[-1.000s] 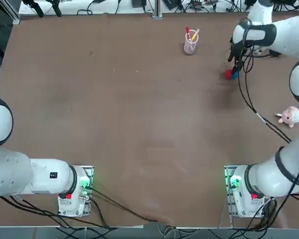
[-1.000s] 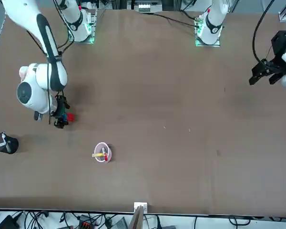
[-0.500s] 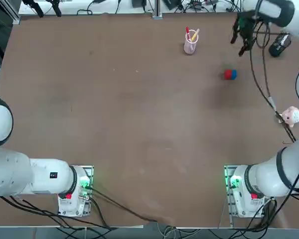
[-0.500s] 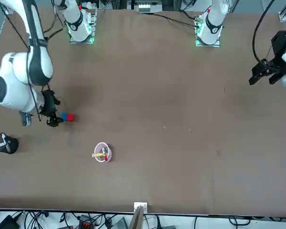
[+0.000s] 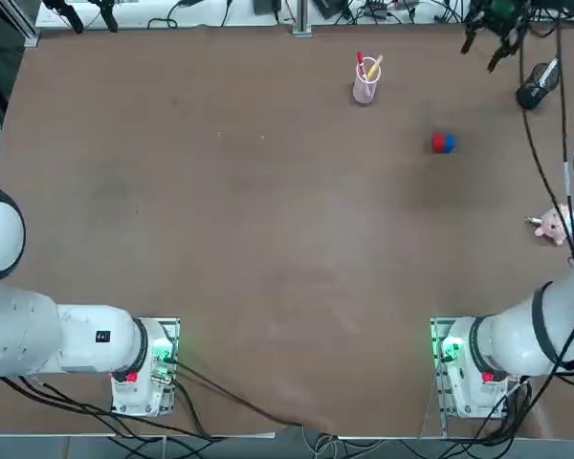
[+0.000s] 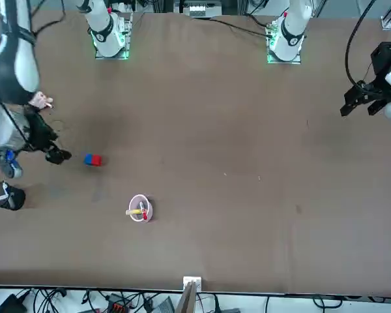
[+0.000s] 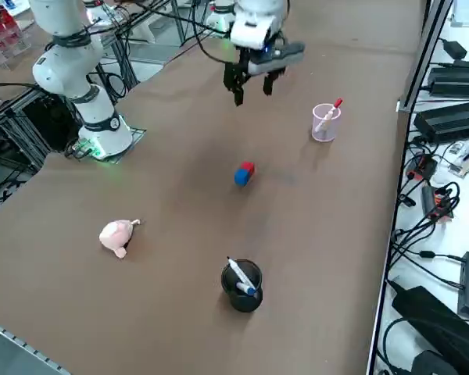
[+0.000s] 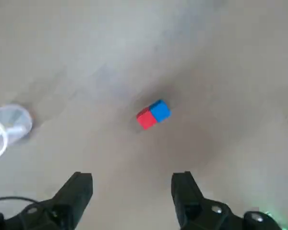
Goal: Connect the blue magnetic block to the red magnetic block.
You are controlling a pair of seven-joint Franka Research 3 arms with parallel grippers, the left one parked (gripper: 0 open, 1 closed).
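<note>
R grip (image 8: pixel 132 199) spread wide, empty, over open tbl (image 5: pixel 268 210), apart from joined blue blk (image 8: pixel 160 110) + red blk (image 8: pixel 146 118).

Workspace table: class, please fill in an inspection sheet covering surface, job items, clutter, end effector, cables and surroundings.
Surface: brown table, a few faint marks.
Job items: blue block and red block side by side, touching, on the table.
Clutter: pink toy; black cup holding pens; clear cup holding pens.
End effector: right one open, nothing held, raised clear of the blocks.
Cables: black ones along the right arm and at the arm bases.
Surroundings: more cables and black equipment beyond the table's far edge; nobody seen.
</note>
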